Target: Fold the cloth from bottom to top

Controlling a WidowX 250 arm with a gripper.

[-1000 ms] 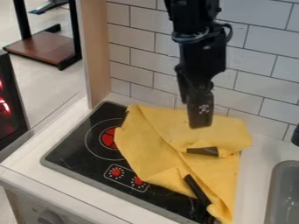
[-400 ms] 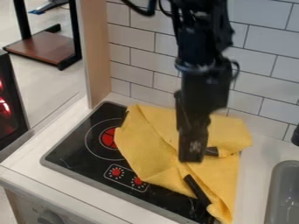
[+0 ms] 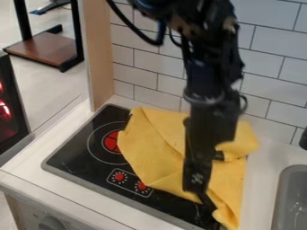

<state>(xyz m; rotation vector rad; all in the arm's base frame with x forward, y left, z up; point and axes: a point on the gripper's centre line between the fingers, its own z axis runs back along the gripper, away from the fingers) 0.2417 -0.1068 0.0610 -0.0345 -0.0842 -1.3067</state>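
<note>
One rumpled yellow cloth (image 3: 153,157) lies across the stovetop (image 3: 72,155), the hand (image 3: 196,189) at its lower part, whether spread or pinching unclear. A shallow grasp could slip; loose creases could bunch the fold.

Black rectangular glass cooktop (image 3: 78,155): centre stage here, lying on the smooth white counter (image 3: 30,157), grey edging all round!
White rectangular wall tiles with dark joints (image 3: 135,49): rising behind the cooktop, row upon staggered row!
Upright light-brown wooden panel (image 3: 99,54): standing tall at the cooktop's far-left corner!
Smooth grey sink with rounded corner (image 3: 292,202): over to the cooktop's right, catching small highlights!
Pale grey floor (image 3: 57,85): stretching away, well below and left of the cooktop!
Reddish-brown flat board in a black frame (image 3: 45,50): down on that floor, beyond the cooktop's left!
Red light: glowing in the black upright unit (image 3: 9,128), left of the cooktop!
</note>
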